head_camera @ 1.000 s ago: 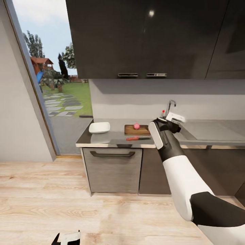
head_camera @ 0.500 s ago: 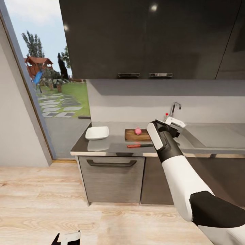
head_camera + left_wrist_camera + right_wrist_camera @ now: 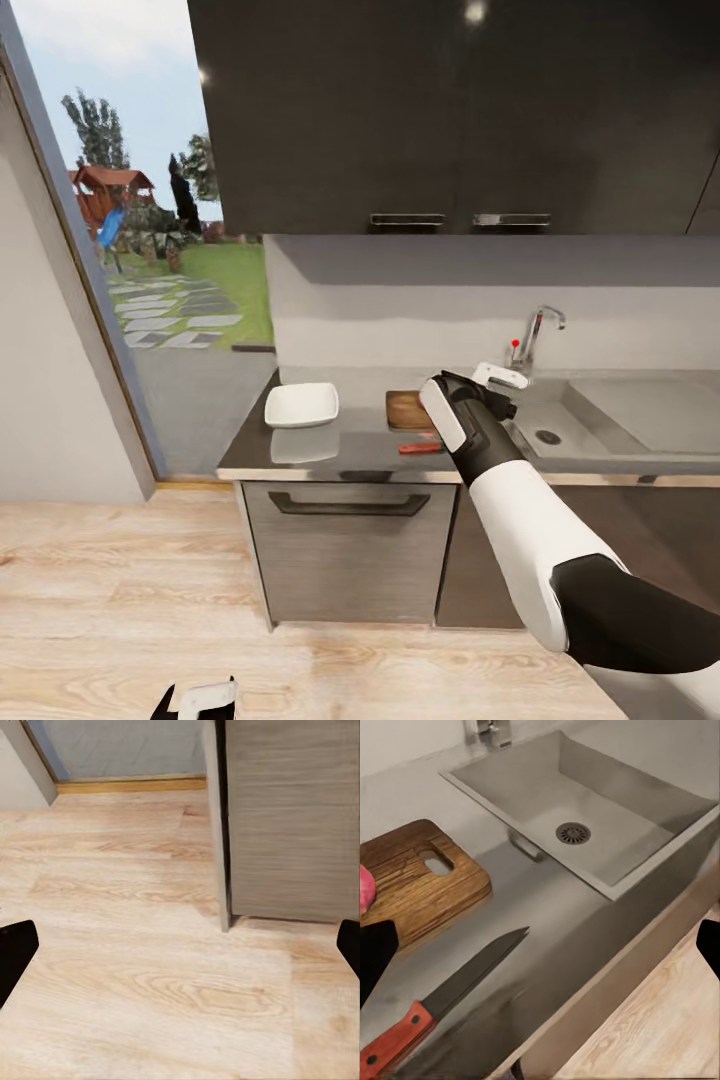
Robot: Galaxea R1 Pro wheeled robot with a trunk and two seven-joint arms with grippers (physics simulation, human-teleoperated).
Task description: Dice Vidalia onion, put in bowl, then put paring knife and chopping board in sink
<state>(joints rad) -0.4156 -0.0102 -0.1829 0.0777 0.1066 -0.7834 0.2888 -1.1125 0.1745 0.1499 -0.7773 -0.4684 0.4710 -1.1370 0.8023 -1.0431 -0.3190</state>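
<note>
at the far left, low over the wooden floor point(image 3: 110, 600), your left gripper point(image 3: 180, 945) hung with its fingers spread wide, the dark tips point(image 3: 15, 952) at opposite edges of the left wrist view and nothing between them. on the countertop point(image 3: 340, 455), the white bowl point(image 3: 301, 404) sat near the left end, well apart from the chopping board point(image 3: 406, 408). the pink onion point(image 3: 364, 891) rested on the board, just visible at the edge of the right wrist view. the knife point(image 3: 439, 1009) lay on the counter just in front of the board, red handle toward the bowl side and blade pointing toward the sink point(image 3: 607, 832). your right gripper point(image 3: 540, 937) hovered over the board and knife with its fingers spread apart, holding nothing. the sink lay to the right of the board, its drain point(image 3: 547, 437) showing, with the tap point(image 3: 540, 330) at the back.
</note>
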